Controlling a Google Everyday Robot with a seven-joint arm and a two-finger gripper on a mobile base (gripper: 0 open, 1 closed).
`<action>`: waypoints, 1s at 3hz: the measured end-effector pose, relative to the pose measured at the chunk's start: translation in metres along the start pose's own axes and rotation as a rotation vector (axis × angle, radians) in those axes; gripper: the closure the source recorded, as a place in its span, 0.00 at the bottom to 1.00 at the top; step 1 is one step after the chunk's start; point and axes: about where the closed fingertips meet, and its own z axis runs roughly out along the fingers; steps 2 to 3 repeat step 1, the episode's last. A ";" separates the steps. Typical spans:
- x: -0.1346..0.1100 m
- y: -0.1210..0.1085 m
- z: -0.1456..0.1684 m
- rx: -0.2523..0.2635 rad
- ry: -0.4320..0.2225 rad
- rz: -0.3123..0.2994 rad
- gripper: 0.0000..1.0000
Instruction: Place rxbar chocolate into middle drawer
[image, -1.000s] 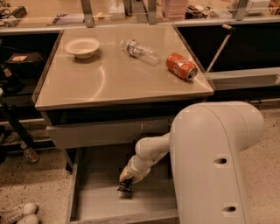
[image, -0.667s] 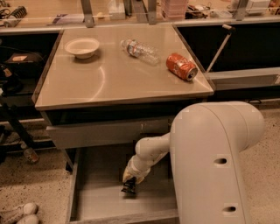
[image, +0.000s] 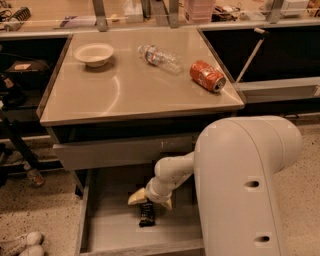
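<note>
The middle drawer stands pulled open under the table, with a bare grey floor and tall side walls. The rxbar chocolate, a small flat black bar, lies on the drawer floor near the middle. My gripper hangs inside the drawer just above the bar's far end. Its pale fingertips are spread apart and it holds nothing. My large white arm housing hides the drawer's right side.
On the tabletop are a white bowl, a clear plastic bottle lying down and an orange can on its side. A closed drawer front sits above the open drawer. White shoes lie on the floor at left.
The gripper's fingers have spread and let go of the bar. It has lifted slightly, and the bar now rests on the drawer floor.
</note>
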 end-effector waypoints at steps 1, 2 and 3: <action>0.000 0.000 0.000 0.000 0.000 0.000 0.00; 0.000 0.000 0.000 0.000 0.000 0.000 0.00; 0.000 0.000 0.000 0.000 0.000 0.000 0.00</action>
